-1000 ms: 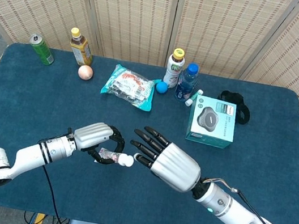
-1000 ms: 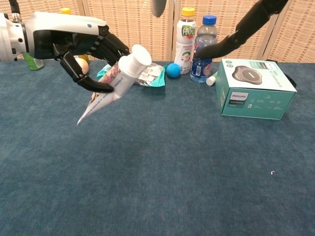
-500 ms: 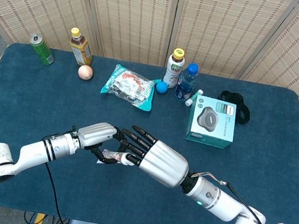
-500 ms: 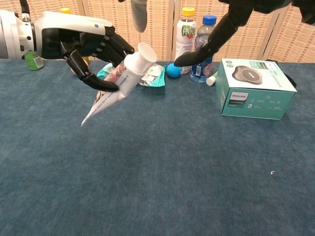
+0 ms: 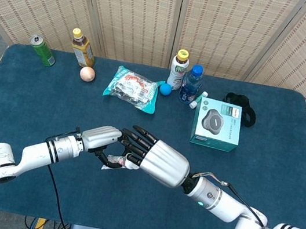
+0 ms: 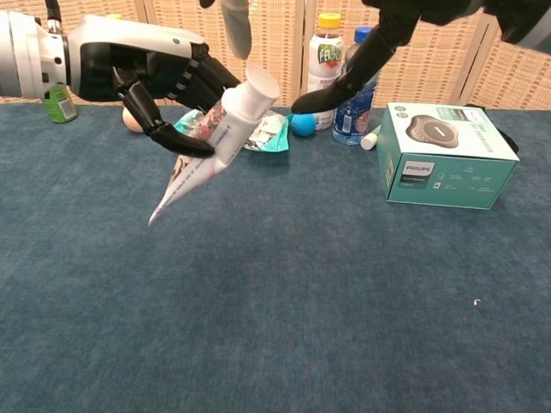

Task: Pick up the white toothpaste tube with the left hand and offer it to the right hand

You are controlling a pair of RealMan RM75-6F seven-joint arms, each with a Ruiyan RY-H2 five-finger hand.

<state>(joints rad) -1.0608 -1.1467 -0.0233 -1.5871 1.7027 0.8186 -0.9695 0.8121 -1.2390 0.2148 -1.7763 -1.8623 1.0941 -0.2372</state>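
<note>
Right hand nearer one toothpaste tube

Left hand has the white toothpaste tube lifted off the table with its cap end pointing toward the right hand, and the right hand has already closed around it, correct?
Not quite. The left hand does hold the white toothpaste tube off the table, cap end toward the right hand. But the chest view shows the right hand's fingers extended and apart above the cap, not closed around the tube.

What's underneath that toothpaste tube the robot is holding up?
Only bare blue tablecloth. The toothpaste tube hangs tilted in the left hand, crimped end down, clear of the cloth. From above, the right hand covers its cap end.
</note>
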